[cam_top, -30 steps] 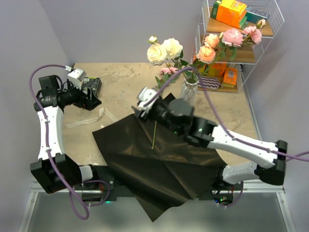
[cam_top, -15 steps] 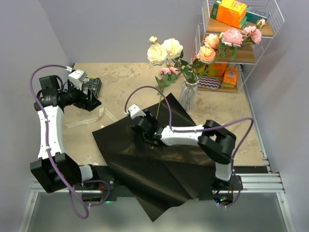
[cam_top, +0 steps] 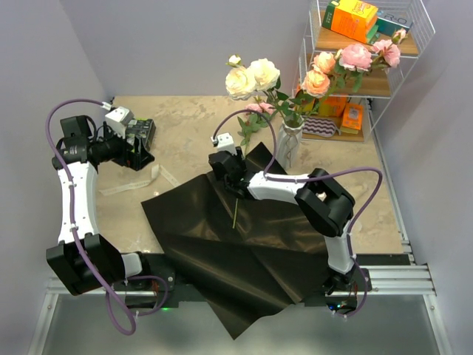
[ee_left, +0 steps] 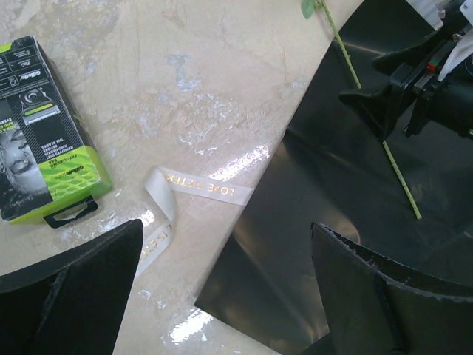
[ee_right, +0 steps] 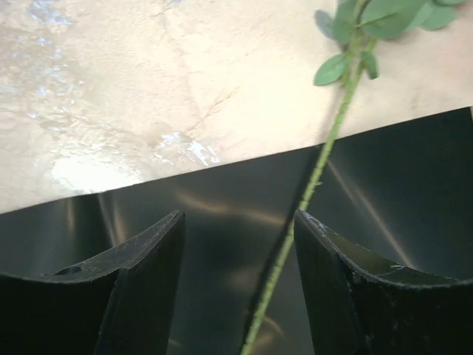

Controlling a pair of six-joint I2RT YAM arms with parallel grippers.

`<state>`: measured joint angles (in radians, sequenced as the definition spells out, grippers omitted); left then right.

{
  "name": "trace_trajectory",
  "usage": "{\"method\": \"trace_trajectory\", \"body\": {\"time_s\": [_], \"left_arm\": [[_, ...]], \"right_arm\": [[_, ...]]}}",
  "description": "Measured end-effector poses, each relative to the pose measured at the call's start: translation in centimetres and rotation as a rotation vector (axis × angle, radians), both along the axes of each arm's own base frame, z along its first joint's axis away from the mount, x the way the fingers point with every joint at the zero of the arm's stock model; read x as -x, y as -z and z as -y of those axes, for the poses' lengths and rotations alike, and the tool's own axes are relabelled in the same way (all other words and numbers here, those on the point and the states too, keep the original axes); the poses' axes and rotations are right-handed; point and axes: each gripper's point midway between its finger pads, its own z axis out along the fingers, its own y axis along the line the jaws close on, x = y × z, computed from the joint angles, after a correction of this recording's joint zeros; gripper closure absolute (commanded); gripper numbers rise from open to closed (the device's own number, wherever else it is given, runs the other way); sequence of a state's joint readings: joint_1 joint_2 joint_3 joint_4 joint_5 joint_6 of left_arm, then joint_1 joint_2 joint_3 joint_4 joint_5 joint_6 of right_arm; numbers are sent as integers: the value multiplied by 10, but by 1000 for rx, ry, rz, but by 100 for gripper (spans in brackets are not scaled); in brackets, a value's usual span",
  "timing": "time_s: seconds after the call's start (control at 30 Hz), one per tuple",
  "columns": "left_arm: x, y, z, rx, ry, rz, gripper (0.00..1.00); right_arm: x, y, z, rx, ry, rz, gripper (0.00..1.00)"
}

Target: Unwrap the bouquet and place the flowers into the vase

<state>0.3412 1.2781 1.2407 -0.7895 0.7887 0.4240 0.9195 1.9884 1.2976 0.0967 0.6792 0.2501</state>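
Right arm has come down off its raised pose and pulled back across the black paper sheet (cam_top: 244, 244). The right gripper (cam_top: 230, 170) now sits low at the sheet's rear edge, on the line of the one loose rose (cam_top: 236, 207). Wrist view: fingers parted and clamping nothing, with the green stem (ee_right: 310, 185) running between them, closer to one finger than the other; cannot tell if it touches. The rose lies flat, cut end on the paper, leaves out on the bare table (cam_top: 185, 118) past the sheet's rear edge, head toward the vase (cam_top: 290, 144). The vase stands near the table's rear right corner beside the wire shelf (cam_top: 384, 81) and already carries cream, peach and pink roses (cam_top: 251, 74). Left gripper (ee_left: 228, 225) is spread wide and empty over the table's left side, near a green-and-black box (ee_left: 44, 133) and the cast-off ribbon (ee_left: 199, 185). Judgement: unwrapping looks done, and this appears to be the last flower outside the vase. The shift reads as lining up a pick. Closing on a thin stem flat on slick paper risks pinching the sheet or rolling the stem clear.
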Motion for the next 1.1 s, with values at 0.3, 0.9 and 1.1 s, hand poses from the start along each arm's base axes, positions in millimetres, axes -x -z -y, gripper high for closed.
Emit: {"method": "trace_trajectory", "body": {"time_s": [0.3, 0.9, 1.1], "left_arm": [[-1, 2, 0, -4, 3, 3, 1], [1, 10, 0, -8, 12, -9, 1], [1, 11, -1, -15, 18, -7, 1]], "right_arm": [[-19, 33, 13, -57, 81, -76, 41], [-21, 39, 17, -135, 159, -92, 43], [-25, 40, 27, -143, 214, -76, 43]]}}
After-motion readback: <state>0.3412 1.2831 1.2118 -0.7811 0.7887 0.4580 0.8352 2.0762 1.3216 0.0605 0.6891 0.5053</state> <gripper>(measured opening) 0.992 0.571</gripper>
